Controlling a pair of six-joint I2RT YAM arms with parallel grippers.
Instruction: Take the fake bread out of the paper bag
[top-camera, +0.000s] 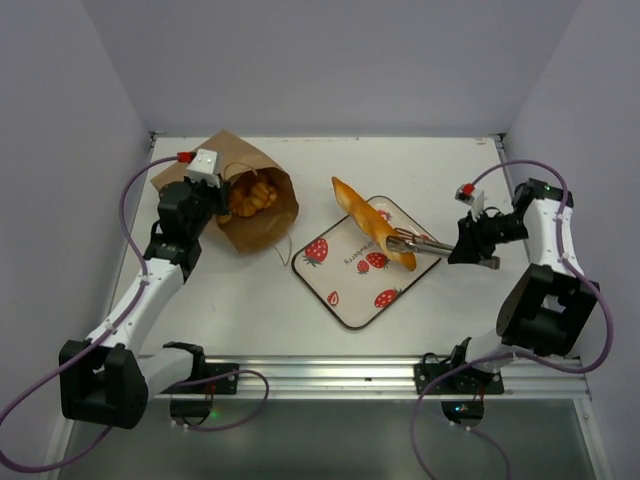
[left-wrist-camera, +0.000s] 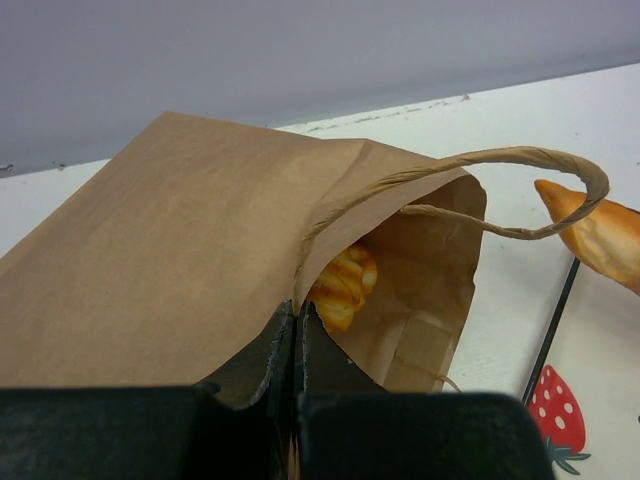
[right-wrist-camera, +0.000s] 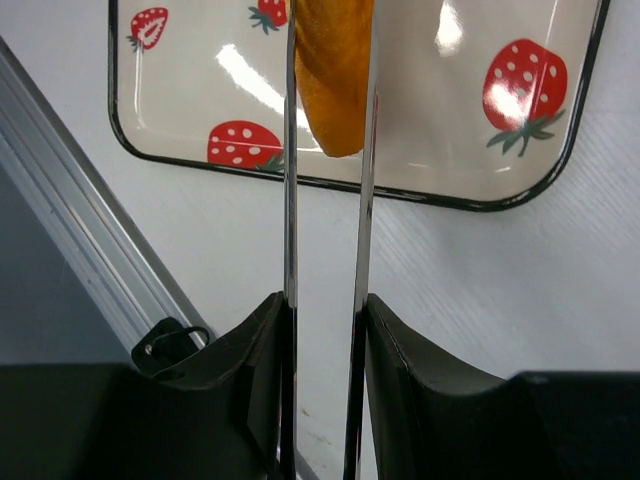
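Observation:
The brown paper bag lies on its side at the back left, mouth facing right. My left gripper is shut on the rim of the bag, pinching the paper at the mouth's edge. Inside, a golden braided piece of fake bread shows; what lies deeper is hidden. My right gripper is shut on a pair of metal tongs. The tongs clamp a long baguette, which hangs tilted above the strawberry tray. The baguette's end sits between the tong blades.
A twisted-paper handle loops out from the bag's mouth toward the tray. An aluminium rail runs along the near table edge. Walls close in the back and both sides.

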